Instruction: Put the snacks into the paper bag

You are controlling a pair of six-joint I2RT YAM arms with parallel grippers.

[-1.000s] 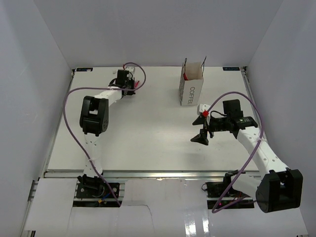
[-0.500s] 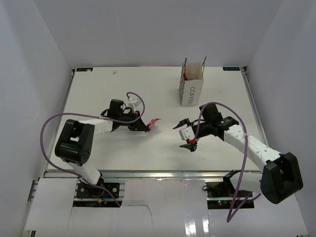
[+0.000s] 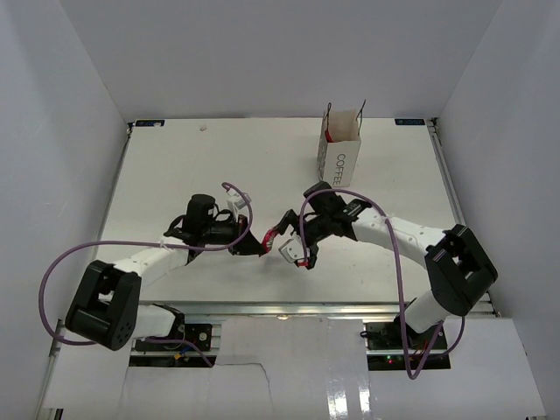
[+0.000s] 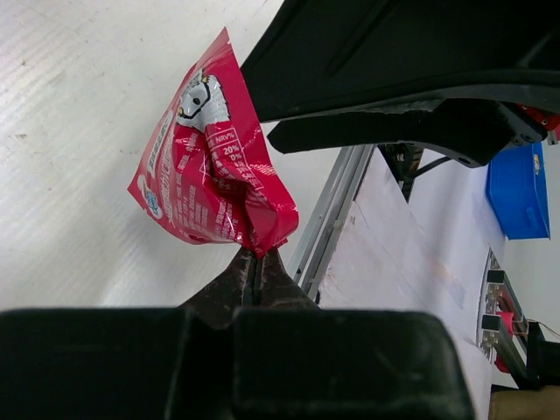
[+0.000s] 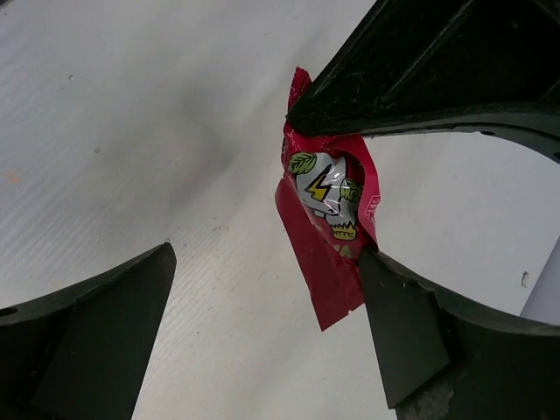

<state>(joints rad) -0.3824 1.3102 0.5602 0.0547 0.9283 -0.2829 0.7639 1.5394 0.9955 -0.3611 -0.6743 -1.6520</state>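
Observation:
My left gripper (image 3: 255,246) is shut on the corner of a pink-red snack (image 3: 270,236) and holds it up near the table's front centre. In the left wrist view the crumpled snack (image 4: 210,175) stands above the shut fingertips of the left gripper (image 4: 256,259). My right gripper (image 3: 286,238) is open, and the snack (image 5: 328,227) hangs between its fingers, against the right finger (image 5: 420,332) of the right gripper (image 5: 267,254). The white COFFEE paper bag (image 3: 339,150) stands upright at the back, with something red showing at its open top (image 3: 329,136). The other snacks are not in view.
White walls close the table (image 3: 175,175) in on the left, back and right. The metal rail of the front edge (image 3: 280,308) runs just in front of the grippers. Purple cables loop over both arms.
My left arm has swung from the back left to the front centre carrying the pink-red snack. My right arm has swung left, and its open jaws now flank the snack.

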